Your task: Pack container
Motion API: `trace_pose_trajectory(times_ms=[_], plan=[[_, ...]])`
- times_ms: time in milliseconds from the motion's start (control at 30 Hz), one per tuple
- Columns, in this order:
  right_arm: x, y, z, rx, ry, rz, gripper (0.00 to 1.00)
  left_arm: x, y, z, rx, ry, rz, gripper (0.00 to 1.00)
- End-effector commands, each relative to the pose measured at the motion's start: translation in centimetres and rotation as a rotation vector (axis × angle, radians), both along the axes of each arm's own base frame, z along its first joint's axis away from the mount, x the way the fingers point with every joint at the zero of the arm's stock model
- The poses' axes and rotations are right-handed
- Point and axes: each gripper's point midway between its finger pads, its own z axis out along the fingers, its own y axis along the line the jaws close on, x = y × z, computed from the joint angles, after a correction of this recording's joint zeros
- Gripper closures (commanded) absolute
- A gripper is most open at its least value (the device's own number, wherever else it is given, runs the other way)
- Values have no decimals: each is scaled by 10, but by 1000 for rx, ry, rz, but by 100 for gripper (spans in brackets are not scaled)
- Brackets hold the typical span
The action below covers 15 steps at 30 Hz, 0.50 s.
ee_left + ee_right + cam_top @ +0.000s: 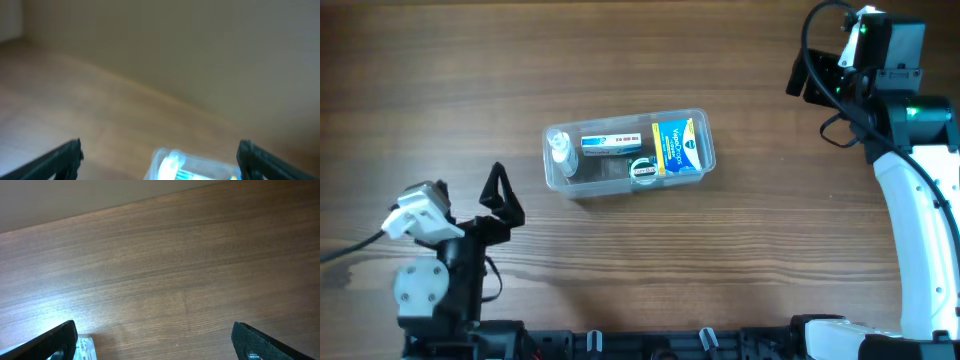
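Note:
The clear plastic container [603,180] stands mid-table. Inside it are a small clear bottle [560,150] at the left, a grey-and-blue pack [610,141], a round lidded item [643,171] and a blue-and-yellow carton [678,147] at the right. My left gripper [503,198] is open and empty, to the front left of the container and apart from it. In the left wrist view the container [190,169] is blurred, low between the spread fingers [160,150]. My right gripper [820,75] is open and empty at the far right; its fingers [154,330] are over bare wood.
The wooden table [770,240] lies all around the container. A white printed corner [84,349] shows by the right gripper's left finger; I cannot tell what it is. The arm bases stand at the front left [425,290] and right [920,250].

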Motion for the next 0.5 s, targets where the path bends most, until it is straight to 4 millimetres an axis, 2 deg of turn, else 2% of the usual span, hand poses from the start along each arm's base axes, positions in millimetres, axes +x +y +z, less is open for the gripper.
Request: trace_pose_trajectory(times_ms=[0, 167, 333, 467], plan=[[2, -2, -4, -4, 8, -19, 0, 3, -10, -16, -12, -80, -72, 0], [2, -2, -4, -4, 8, -19, 0, 7, -15, -29, -2, -209, -116, 0], [2, -2, -4, -4, 8, -19, 0, 8, -14, -49, 5, -208, -116, 0], [2, -2, -4, -4, 8, -19, 0, 8, -10, -76, -1, -160, -99, 0]])
